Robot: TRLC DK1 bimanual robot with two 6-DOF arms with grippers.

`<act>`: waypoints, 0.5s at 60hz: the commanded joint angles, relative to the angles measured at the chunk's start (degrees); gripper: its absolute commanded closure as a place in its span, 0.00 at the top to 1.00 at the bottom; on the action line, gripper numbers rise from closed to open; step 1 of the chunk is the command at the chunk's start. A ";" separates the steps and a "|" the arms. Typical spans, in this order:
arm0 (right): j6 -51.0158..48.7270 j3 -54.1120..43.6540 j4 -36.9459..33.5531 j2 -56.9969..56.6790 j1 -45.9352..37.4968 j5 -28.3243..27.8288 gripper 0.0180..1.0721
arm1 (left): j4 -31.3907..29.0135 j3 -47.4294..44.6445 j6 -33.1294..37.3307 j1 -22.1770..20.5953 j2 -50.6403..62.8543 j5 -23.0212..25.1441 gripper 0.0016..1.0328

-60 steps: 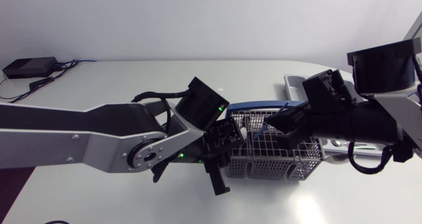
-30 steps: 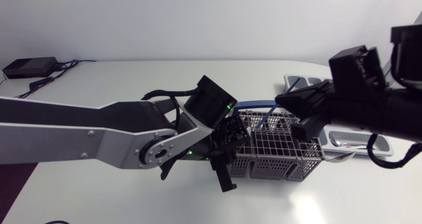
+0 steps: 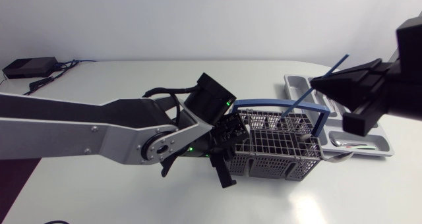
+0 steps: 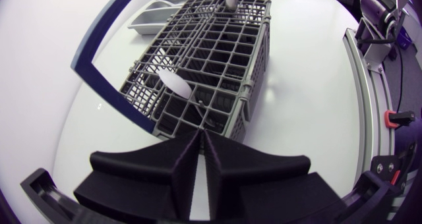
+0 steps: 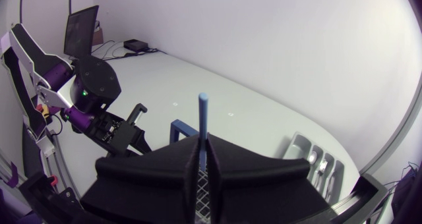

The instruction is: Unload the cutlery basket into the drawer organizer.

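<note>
R fingers (image 5: 158, 170) pinch blue utensil (image 3: 301, 103) over basket (image 3: 277, 153).

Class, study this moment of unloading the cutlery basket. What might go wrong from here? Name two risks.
1. The right gripper holds the blue-handled utensil by its thin handle, tilted; it may swivel or slip out.
2. Its lower end seems to be at the top wires of the basket, near the carrying handle; it may snag and drag the basket, since the left gripper, shut beside it, does not hold it.
</note>
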 commanded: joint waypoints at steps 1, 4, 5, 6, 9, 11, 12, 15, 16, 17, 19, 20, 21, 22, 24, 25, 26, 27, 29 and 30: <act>-2.67 2.29 -1.84 -0.73 -3.82 -0.31 0.06 | -1.30 0.41 0.04 1.60 2.40 -1.69 0.14; -3.64 2.82 -2.45 -0.56 -7.07 -1.81 0.06 | -1.21 0.32 0.04 2.13 2.40 -1.69 0.14; -3.90 2.99 -2.54 -0.38 -8.04 -2.25 0.06 | -1.21 0.24 0.04 2.22 2.31 -1.69 0.14; -4.07 3.17 -2.71 -0.21 -9.36 -2.95 0.06 | -1.21 0.15 0.04 2.31 2.22 -1.69 0.14; -4.78 3.52 -2.89 0.32 -13.75 -5.50 0.06 | -1.21 -0.12 0.12 2.48 1.96 -1.78 0.14; -5.31 3.96 -3.15 1.02 -16.91 -7.08 0.06 | -1.30 -0.29 0.21 2.57 1.61 -1.78 0.14; -5.39 4.14 -3.24 1.38 -17.79 -7.52 0.06 | -1.30 -0.47 0.21 2.57 1.43 -1.78 0.14; -5.74 4.75 -3.68 2.61 -20.43 -8.66 0.06 | -1.30 -0.73 0.30 2.83 1.08 -1.78 0.14; -5.92 4.84 -3.68 3.13 -21.48 -9.19 0.06 | -1.30 -0.82 0.30 2.92 0.99 -1.87 0.14; -6.10 5.01 -3.77 3.49 -22.36 -9.54 0.06 | -1.30 -0.91 0.39 2.92 0.90 -1.87 0.14; -6.45 5.28 -3.77 4.63 -24.38 -10.51 0.06 | -1.30 -1.17 0.48 3.10 0.73 -1.87 0.14; -6.54 5.37 -3.77 5.24 -25.53 -11.21 0.06 | -1.30 -1.26 0.48 3.18 0.55 -1.96 0.14; -6.54 5.54 -3.86 5.77 -26.23 -11.65 0.06 | -1.30 -1.43 0.56 3.36 0.38 -1.96 0.14; -6.71 5.63 -3.86 6.47 -27.20 -12.09 0.06 | -1.30 -1.61 0.65 3.54 0.20 -1.96 0.14; -6.97 5.63 -3.86 7.44 -28.43 -12.88 0.06 | -1.30 -1.79 0.74 3.80 0.02 -1.96 0.14; -7.06 5.63 -3.86 7.97 -28.87 -13.15 0.06 | -1.30 -1.96 0.74 3.98 -0.06 -1.96 0.14; -7.24 5.63 -3.86 8.50 -29.31 -13.15 0.06 | -1.30 -2.05 0.83 4.15 -0.24 -1.96 0.14; -7.41 5.63 -3.86 9.02 -29.57 -13.15 0.06 | -1.30 -2.14 0.83 4.15 -0.24 -1.96 0.14; -7.50 5.54 -3.77 9.81 -30.19 -13.50 0.06 | -1.30 -2.58 1.00 4.59 -0.59 -1.96 0.14; -7.77 5.54 -3.68 10.25 -30.54 -13.67 0.06 | -1.30 -2.75 1.18 4.85 -0.68 -1.96 0.14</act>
